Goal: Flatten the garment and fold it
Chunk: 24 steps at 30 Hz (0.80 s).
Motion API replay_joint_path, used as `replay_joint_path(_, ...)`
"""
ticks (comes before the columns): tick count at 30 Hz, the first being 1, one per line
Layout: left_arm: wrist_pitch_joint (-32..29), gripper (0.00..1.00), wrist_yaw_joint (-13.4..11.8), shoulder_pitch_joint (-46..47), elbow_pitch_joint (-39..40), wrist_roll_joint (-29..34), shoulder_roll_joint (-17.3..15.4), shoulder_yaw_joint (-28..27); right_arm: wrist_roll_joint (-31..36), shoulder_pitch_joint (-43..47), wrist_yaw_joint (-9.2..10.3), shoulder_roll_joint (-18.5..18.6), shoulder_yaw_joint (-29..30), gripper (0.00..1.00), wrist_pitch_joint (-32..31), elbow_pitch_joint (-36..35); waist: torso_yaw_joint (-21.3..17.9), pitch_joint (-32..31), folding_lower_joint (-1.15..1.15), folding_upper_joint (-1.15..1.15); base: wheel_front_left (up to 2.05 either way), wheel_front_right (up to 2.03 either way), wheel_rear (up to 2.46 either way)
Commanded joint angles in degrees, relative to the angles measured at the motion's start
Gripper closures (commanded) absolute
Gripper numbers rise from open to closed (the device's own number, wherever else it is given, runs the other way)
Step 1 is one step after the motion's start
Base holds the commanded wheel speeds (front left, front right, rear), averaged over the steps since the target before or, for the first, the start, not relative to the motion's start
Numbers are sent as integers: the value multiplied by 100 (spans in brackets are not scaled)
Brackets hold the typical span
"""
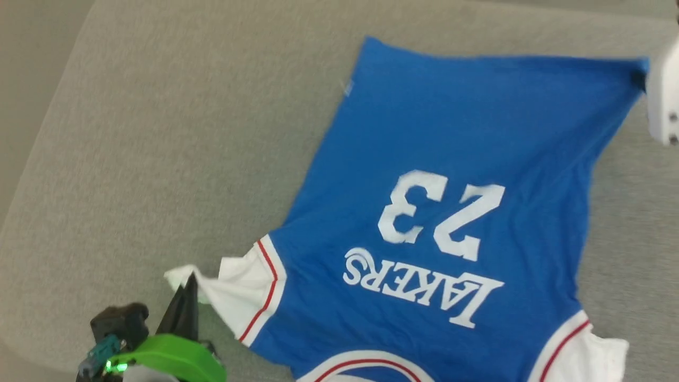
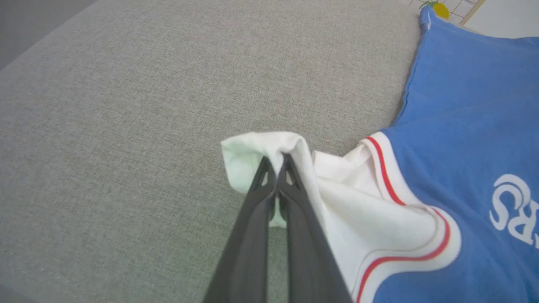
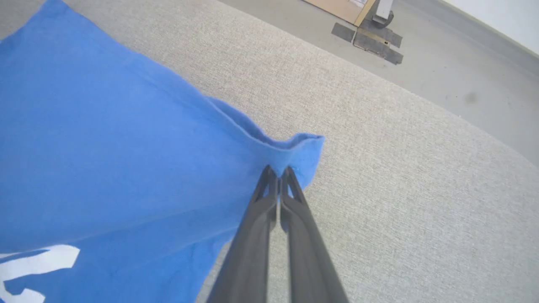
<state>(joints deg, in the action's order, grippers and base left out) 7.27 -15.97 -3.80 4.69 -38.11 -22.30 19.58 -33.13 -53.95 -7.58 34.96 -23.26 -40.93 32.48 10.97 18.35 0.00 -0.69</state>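
Note:
The royal-blue garment [image 1: 440,159] lies spread on a grey cushioned surface, number 23 and LAKERS lettering facing up and upside down to me. My left gripper [image 1: 186,281] is shut on the tip of its white sleeve [image 2: 269,147] at the lower left. At the far right, my right gripper [image 3: 278,170] is shut on a blue hem corner [image 3: 303,151], lifted well off the surface; in the head view that corner [image 1: 639,69] sits beside a pale piece of the arm. The other white sleeve [image 1: 594,355] lies at the bottom right.
The grey fabric surface [image 1: 159,132] stretches wide to the left of the shirt, and its rounded edge runs along the left. Beyond it the right wrist view shows bare floor with a wooden board and a caster [image 3: 379,25].

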Motion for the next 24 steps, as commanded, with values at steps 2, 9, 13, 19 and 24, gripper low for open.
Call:
replay_joint_path(2,-27,100,-78,-174,-12,-66,-89,-72,-137,524,9,310,19,100,30,-342,-580,-648,0,69,0,0,0)
replay_joint_path(9,-99,100,-202,-542,-13,-215,-206,-229,-399,2524,9,917,581,100,-98,-1419,-1058,-1010,0,69,0,0,0)
replay_joint_path(13,-141,100,-238,-710,-28,-275,-253,-263,-380,3915,9,906,998,100,-242,-1888,-1282,-1108,0,69,0,0,0)
replay_joint_path(19,-180,100,-246,-745,-38,-331,-321,-324,-327,5839,9,269,1594,100,-435,-2212,-1446,-1090,0,69,0,0,0)
replay_joint_path(24,-209,100,-240,-726,-59,-352,-361,-339,-190,6759,9,-443,2014,100,-516,-2193,-1489,-1047,0,69,0,0,0)
